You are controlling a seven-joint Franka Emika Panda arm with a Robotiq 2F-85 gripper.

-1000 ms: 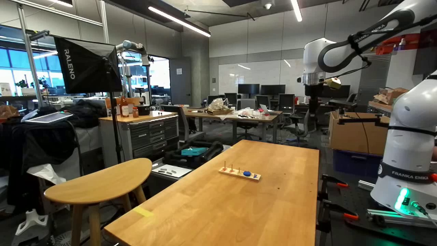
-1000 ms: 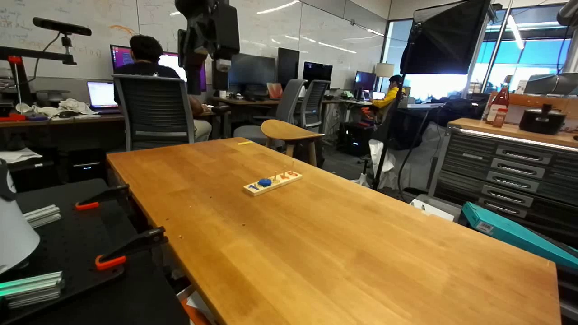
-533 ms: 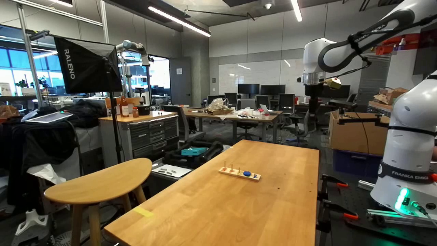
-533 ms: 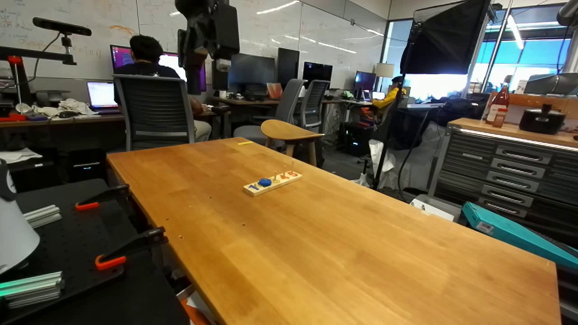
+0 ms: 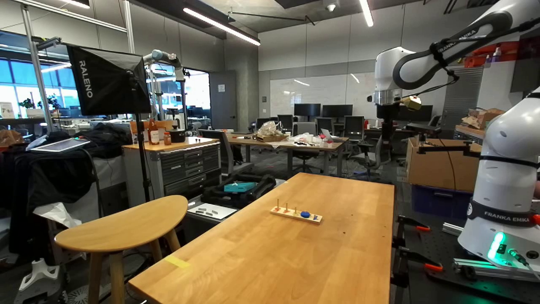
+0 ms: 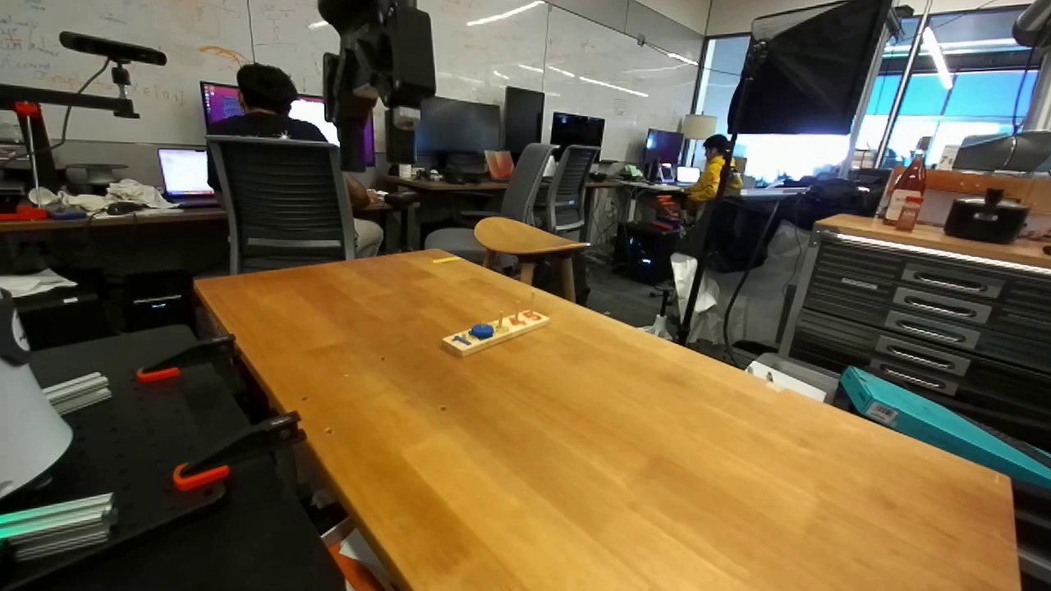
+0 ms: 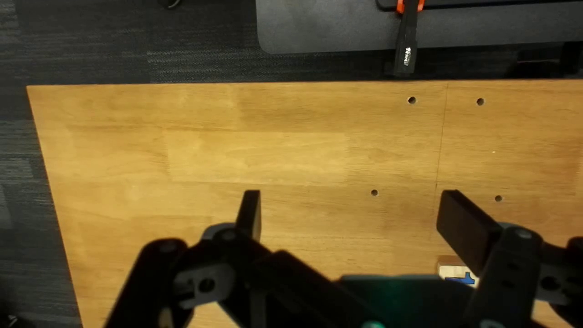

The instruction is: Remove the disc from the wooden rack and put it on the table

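Gripper point(image 7: 350, 193) spread wide, high above the table point(image 6: 673, 443), well apart from the wooden rack point(image 6: 502, 337), blue disc point(image 6: 482, 331) seated on the rack near one end.

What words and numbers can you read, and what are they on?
"RALENO" on the black softbox light
"FRANKA EMIKA", on the robot arm
"1", blue, on the wooden rack
"5", red, on the rack's other end
Too small or blurred to read: the rack's middle marks, whiteboard writing, door sign, bottle label, teal box label.
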